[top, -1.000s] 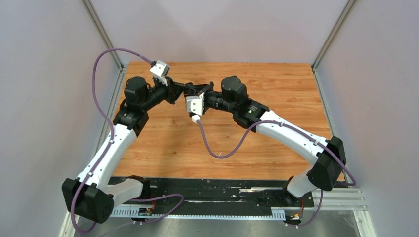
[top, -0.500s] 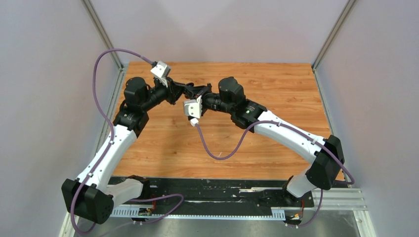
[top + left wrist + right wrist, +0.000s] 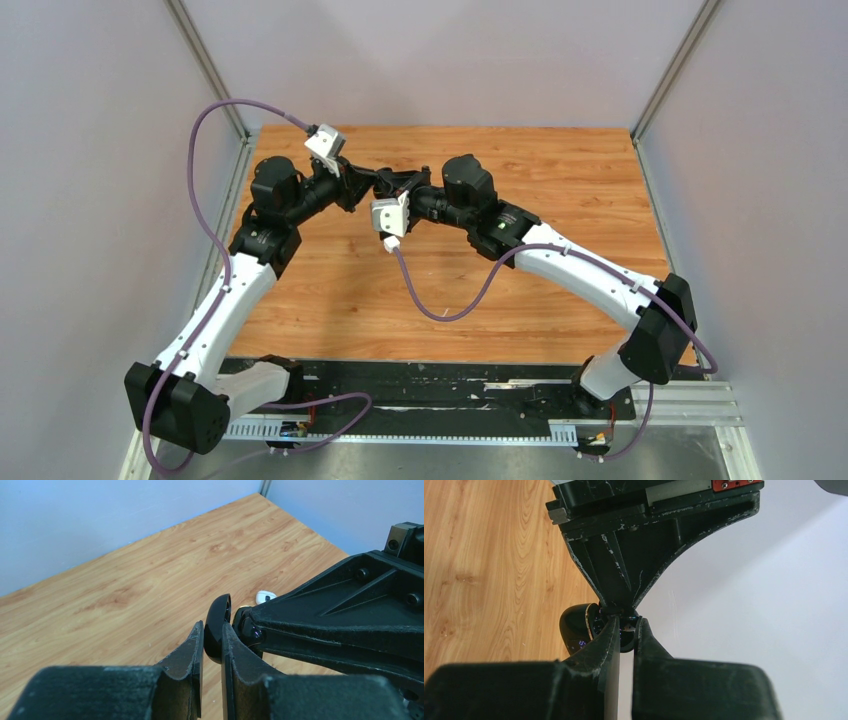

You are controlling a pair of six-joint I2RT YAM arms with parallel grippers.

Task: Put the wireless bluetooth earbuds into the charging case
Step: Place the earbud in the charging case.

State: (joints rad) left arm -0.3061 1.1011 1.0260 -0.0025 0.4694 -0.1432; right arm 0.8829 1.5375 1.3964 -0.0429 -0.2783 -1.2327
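In the left wrist view my left gripper [image 3: 212, 631] is shut on the thin glossy black wall of the open charging case [image 3: 218, 615], held above the wooden table [image 3: 125, 590]. My right gripper [image 3: 245, 626] comes in from the right and presses a shiny black earbud [image 3: 248, 630] against the case opening. In the right wrist view my right gripper [image 3: 628, 624] is shut on that black earbud [image 3: 626, 640], with the gold-rimmed case [image 3: 574, 627] just left of it. One white earbud [image 3: 265, 597] lies on the table beyond. The other earbuds are out of view. From above, both grippers [image 3: 384, 184] meet at the far left centre.
The wooden table [image 3: 560, 170] is walled by grey panels on three sides. Purple cables [image 3: 440, 300] loop from both wrists, one sagging over the table's middle. The arm bases sit at the near edge.
My right gripper has shifted slightly left, closer to my left gripper and the case. The left arm has stayed in place.
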